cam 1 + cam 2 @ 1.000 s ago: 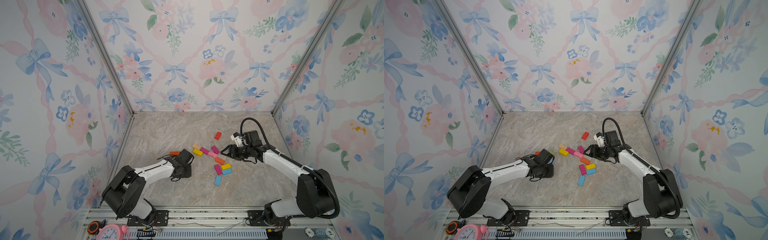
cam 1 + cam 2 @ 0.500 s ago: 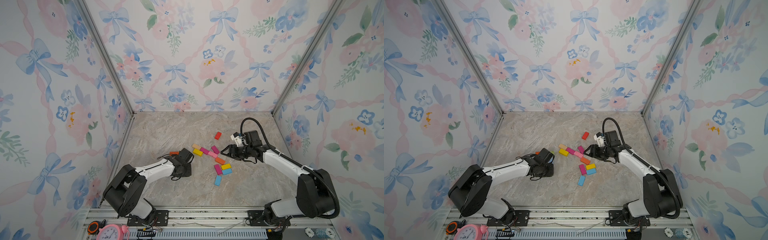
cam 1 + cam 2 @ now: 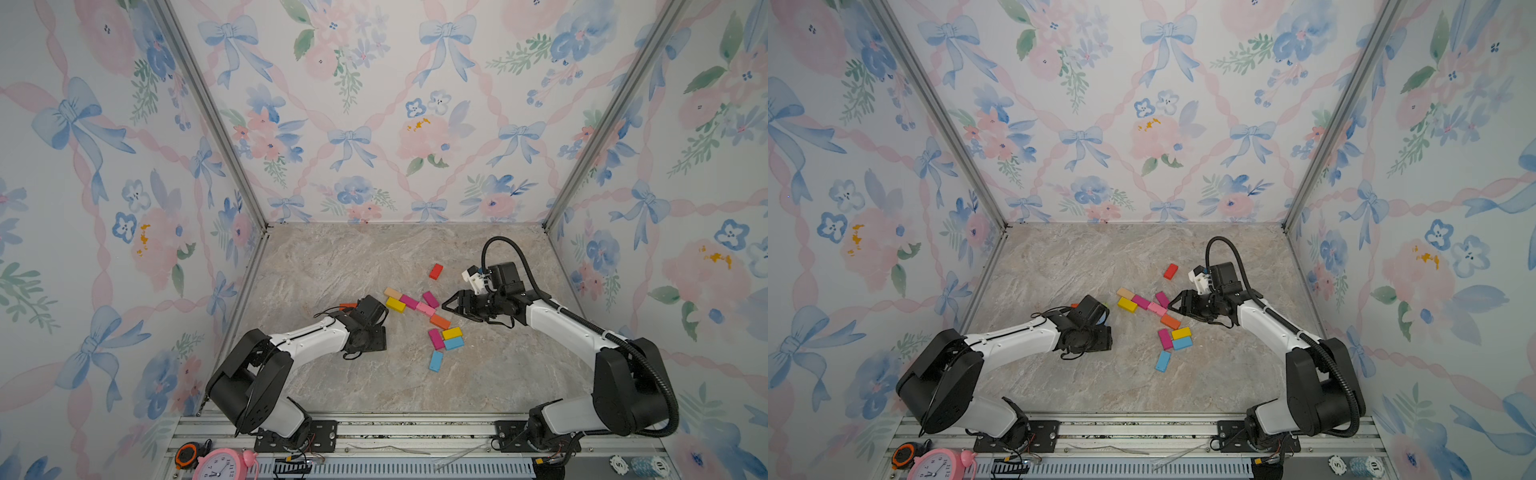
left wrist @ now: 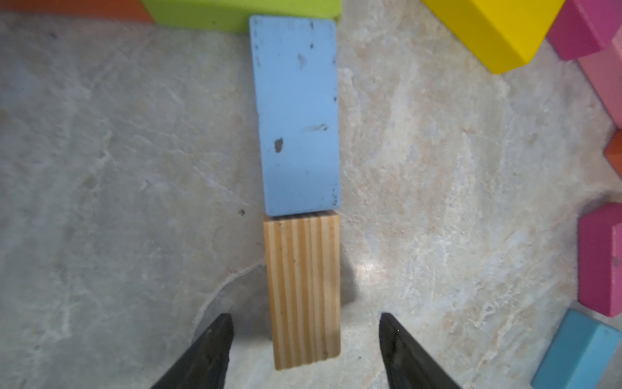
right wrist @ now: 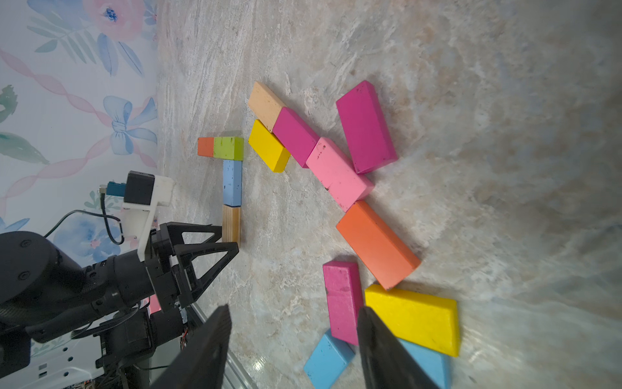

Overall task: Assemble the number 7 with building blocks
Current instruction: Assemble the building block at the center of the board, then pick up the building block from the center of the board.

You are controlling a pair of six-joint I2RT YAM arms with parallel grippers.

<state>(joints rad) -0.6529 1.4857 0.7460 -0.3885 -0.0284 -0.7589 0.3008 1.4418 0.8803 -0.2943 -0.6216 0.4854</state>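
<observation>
Plain wood lies between the fingers of your left end effector [image 4: 304, 320]. The plain wood block [image 4: 303, 289] rests flat on the bench [image 4: 101, 168]. Both fingers are spread, with a strip of bare bench on either side, and they touch nothing.

Just past the fingertips, the wood block's far end butts against a light blue block [image 4: 298, 114], the two end to end in one line. Beyond that, a green block [image 4: 242, 13] lies crosswise at the blue one's far end, with an orange block [image 4: 77, 6] against the green one's side.

Your right end effector [image 5: 292, 311] is spread too, with bench and a blue block in view between its fingers, and it grips nothing. A magenta block [image 5: 341, 299] lies just beside one finger, but you cannot tell whether they touch. A yellow block [image 5: 414, 316] sits on the far side of that finger.

In both top views this end effector [image 3: 446, 305] [image 3: 1172, 305] points at the loose blocks, near a pink block [image 3: 424, 309].
</observation>
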